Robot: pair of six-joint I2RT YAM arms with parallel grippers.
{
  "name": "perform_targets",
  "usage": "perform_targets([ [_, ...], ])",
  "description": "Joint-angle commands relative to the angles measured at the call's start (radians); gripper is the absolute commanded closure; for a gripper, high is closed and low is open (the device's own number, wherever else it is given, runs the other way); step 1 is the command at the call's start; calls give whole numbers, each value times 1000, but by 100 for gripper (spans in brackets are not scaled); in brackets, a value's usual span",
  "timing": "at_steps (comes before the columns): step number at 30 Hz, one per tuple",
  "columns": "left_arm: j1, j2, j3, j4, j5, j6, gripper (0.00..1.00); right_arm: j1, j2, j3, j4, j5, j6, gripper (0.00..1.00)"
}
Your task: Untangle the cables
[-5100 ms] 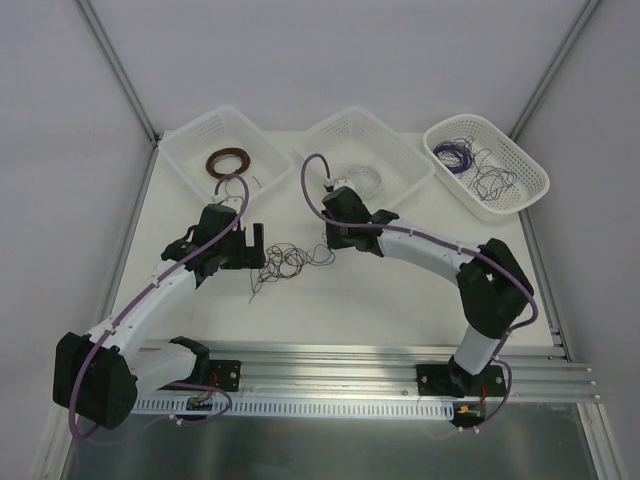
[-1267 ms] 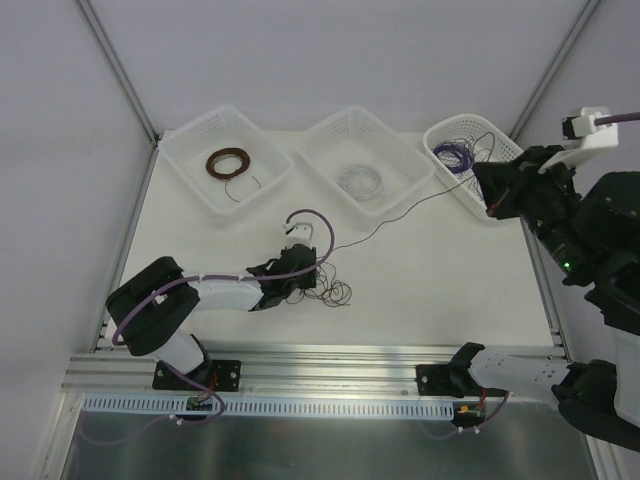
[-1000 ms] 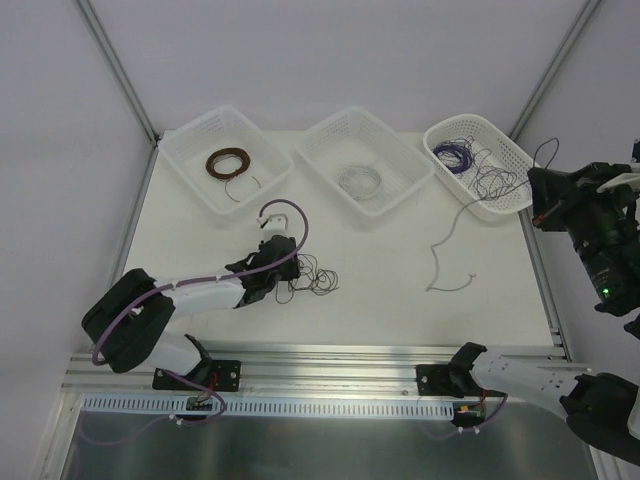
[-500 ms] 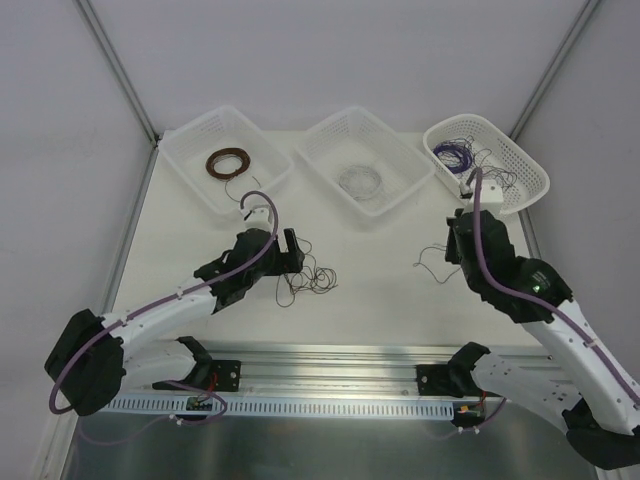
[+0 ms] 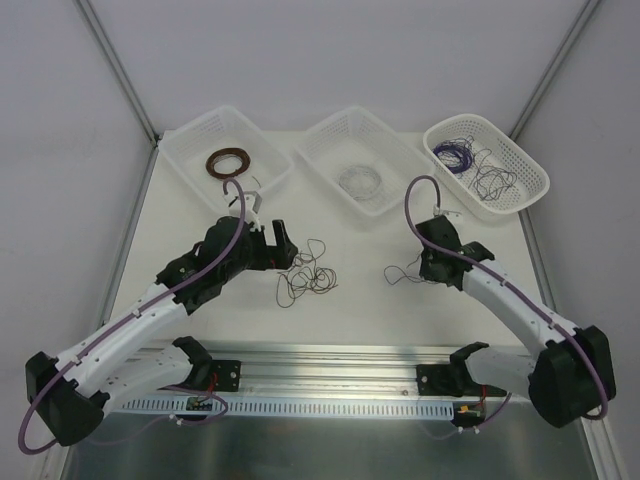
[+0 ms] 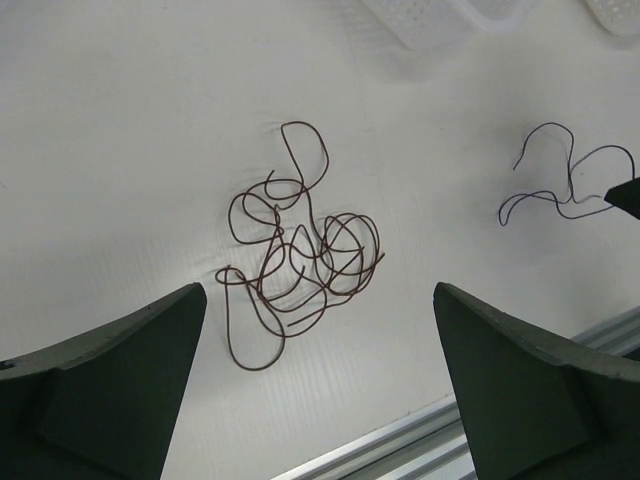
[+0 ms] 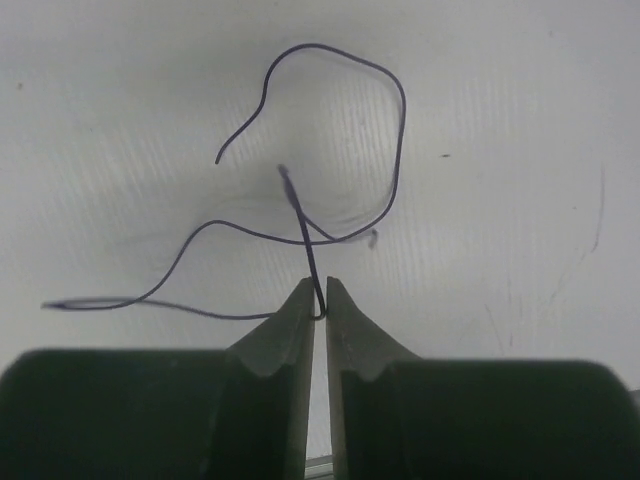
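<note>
A loose dark brown cable clump (image 5: 308, 277) lies on the white table, just right of my left gripper (image 5: 283, 243). In the left wrist view the clump (image 6: 300, 250) lies flat between and beyond the wide-open, empty left gripper (image 6: 318, 295). A single thin purple cable (image 5: 402, 274) lies apart from the clump, to its right. My right gripper (image 5: 430, 266) is shut on it. In the right wrist view the right gripper (image 7: 320, 287) pinches the purple cable (image 7: 392, 130) near one end, and the rest loops over the table. The purple cable also shows at the left wrist view's right edge (image 6: 565, 190).
Three white baskets stand along the back. The left basket (image 5: 190, 150) holds a brown ring coil (image 5: 228, 160). The middle basket (image 5: 400, 160) holds a whitish coil (image 5: 360, 181). The right basket (image 5: 520, 165) holds loose purple and dark wires (image 5: 470, 160). An aluminium rail (image 5: 350, 360) runs along the near edge.
My right gripper has come down and left with the purple cable, which now rests on the table. My left gripper has shifted slightly left, still open by the brown clump.
</note>
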Motion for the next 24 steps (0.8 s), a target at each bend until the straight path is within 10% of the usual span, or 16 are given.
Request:
perform_targets([
  [1,12,-51,55,-91,24,87,1,-32,81,-10,98,-82,65,88],
  [14,29,-113,49,-97,-121,329,1,-83,258,-30,205,-143,147,59],
  [24,46,-123,-50,-39,-178,369,1,-91,365,14,257,-130,109,57],
])
